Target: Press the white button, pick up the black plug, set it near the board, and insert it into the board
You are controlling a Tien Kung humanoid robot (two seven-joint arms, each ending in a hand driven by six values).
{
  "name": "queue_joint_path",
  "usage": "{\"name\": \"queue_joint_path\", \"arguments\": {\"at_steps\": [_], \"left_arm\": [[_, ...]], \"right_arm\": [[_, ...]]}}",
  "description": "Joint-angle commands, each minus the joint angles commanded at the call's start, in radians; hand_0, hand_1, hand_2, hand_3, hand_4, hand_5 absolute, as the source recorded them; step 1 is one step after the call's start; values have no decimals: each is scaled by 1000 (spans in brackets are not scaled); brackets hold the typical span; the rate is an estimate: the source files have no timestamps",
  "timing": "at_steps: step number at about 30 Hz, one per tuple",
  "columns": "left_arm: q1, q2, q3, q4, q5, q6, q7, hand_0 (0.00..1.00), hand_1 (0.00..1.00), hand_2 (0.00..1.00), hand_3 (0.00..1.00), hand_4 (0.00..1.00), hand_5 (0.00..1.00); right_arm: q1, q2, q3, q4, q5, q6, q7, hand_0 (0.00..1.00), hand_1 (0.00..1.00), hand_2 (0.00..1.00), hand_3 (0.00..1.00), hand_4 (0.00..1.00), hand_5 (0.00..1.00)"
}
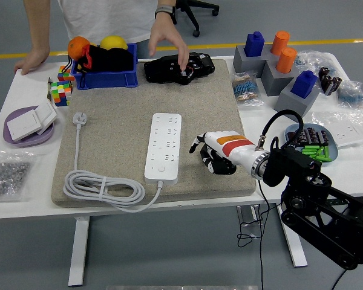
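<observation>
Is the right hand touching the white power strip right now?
Apart. The head view shows a strip of bare grey mat between the right hand and the power strip; the curled fingers sit to the strip's right, holding nothing.

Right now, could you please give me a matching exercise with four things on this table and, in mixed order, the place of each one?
Things:
1. white power strip
2. blue bin
3. purple plate
4. right hand

Places:
A. at the table's left edge
B. at the far left corner of the grey mat
C. in the middle of the mat
D. just right of the power strip, above the mat

Pairs: 1-C, 2-B, 3-A, 4-D
</observation>
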Motion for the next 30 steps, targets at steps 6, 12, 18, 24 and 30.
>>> {"name": "queue_joint_path", "arguments": {"at_steps": [6,12,18,24,30], "left_arm": [[-2,-1,9,0,-9,0,-3,810,783,735,786,592,531],[-2,-3,13,0,-14,0,-3,810,783,735,787,592,531],[-3,-3,15,0,-15,0,-4,810,783,735,786,592,531],[-4,-3,8,0,-10,0,-1,810,783,735,787,591,530],[1,-6,11,0,-12,0,-2,810,782,736,787,591,530]], "right_arm": [[1,-4,-20,-7,32,22,12,2,2,70,675,231,2],[0,0,-35,-13,91,27,27,2,2,69,674,229,2],[0,3,-31,-15,98,20,34,2,2,69,675,239,2],[-3,0,-33,-23,95,-46,72,2,2,69,668,263,2],[-7,0,-20,-24,105,-77,93,2,2,126,665,195,2]]}}
